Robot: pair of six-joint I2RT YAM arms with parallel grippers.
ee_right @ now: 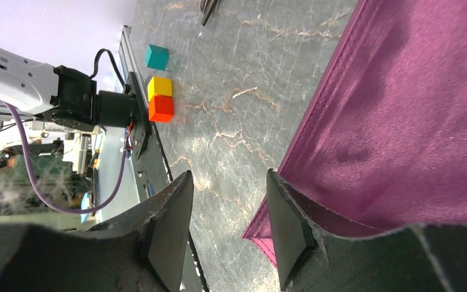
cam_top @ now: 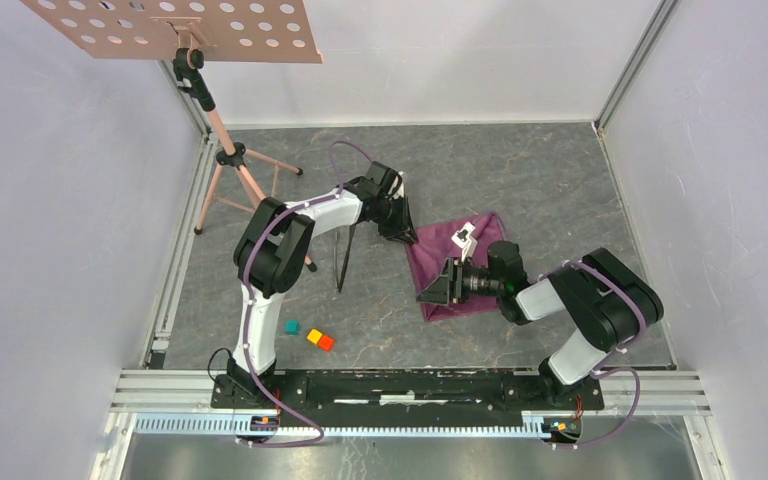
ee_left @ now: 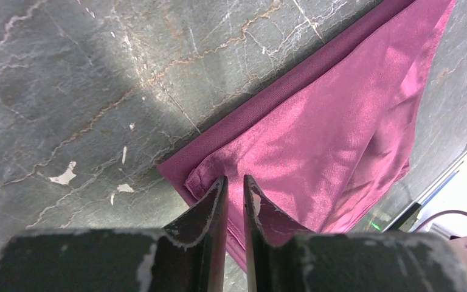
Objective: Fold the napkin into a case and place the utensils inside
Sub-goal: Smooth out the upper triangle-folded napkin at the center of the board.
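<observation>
The plum-purple napkin [cam_top: 465, 268] lies flat on the grey marbled table, right of centre. My left gripper [cam_top: 406, 236] hovers over its far left corner. In the left wrist view the gripper [ee_left: 235, 178] is shut to a thin slit with nothing between the fingers, above the turned-over corner of the napkin [ee_left: 340, 121]. My right gripper [cam_top: 430, 292] is open at the napkin's near left corner. In the right wrist view the gripper [ee_right: 230, 176] has one finger over the cloth edge [ee_right: 401, 121] and the other over bare table. The two dark utensils [cam_top: 343, 257] lie left of the napkin.
Teal [cam_top: 291, 327], yellow [cam_top: 314, 336] and orange [cam_top: 326, 343] blocks sit near the front left; they also show in the right wrist view, the teal one [ee_right: 157, 56] uppermost. A tripod stand [cam_top: 228, 155] with a perforated board stands at the back left. White walls enclose the table.
</observation>
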